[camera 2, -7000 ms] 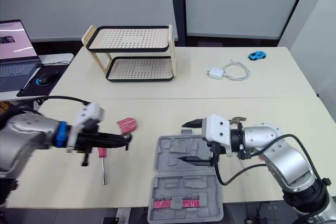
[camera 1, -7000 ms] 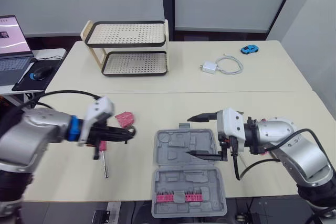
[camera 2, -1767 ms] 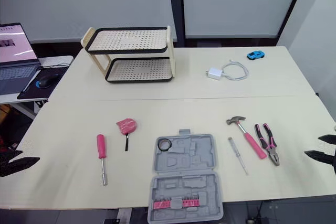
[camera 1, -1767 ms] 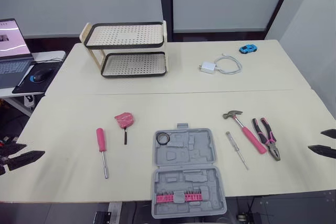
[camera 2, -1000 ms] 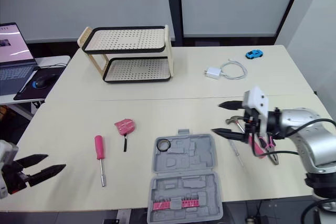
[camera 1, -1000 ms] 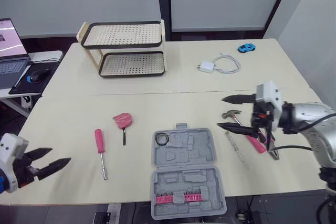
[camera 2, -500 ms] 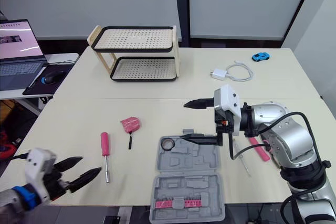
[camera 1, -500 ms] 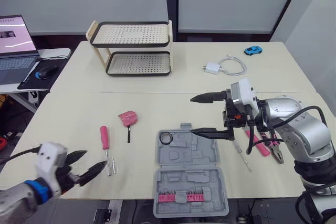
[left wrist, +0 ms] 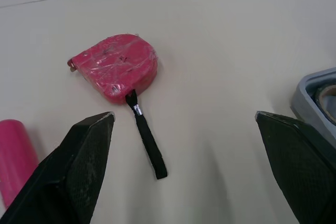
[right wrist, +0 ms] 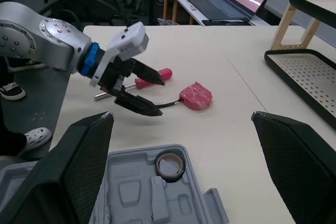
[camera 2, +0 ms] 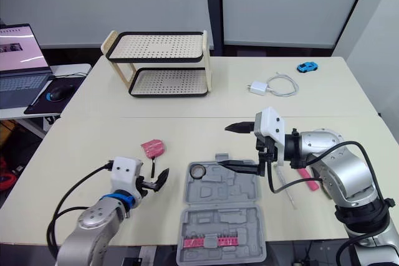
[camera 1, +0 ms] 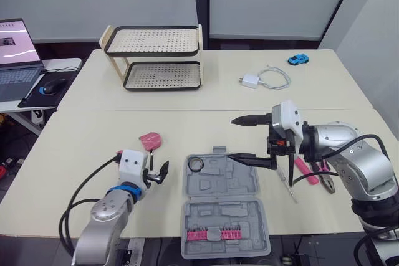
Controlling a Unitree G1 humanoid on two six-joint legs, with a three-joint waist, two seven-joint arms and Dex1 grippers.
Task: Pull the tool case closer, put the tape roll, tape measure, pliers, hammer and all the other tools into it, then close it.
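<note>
Left gripper [camera 1: 157, 172] has come beside tape measure [camera 1: 150, 140]; jaws apart

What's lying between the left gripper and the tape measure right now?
Only the black strap of the tape measure, lying on bare table, as the left wrist view shows.

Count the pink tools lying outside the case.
4: tape measure ahead of the left end effector, screwdriver beside that end effector, hammer and pliers partly behind the right arm. More may be hidden.
</note>
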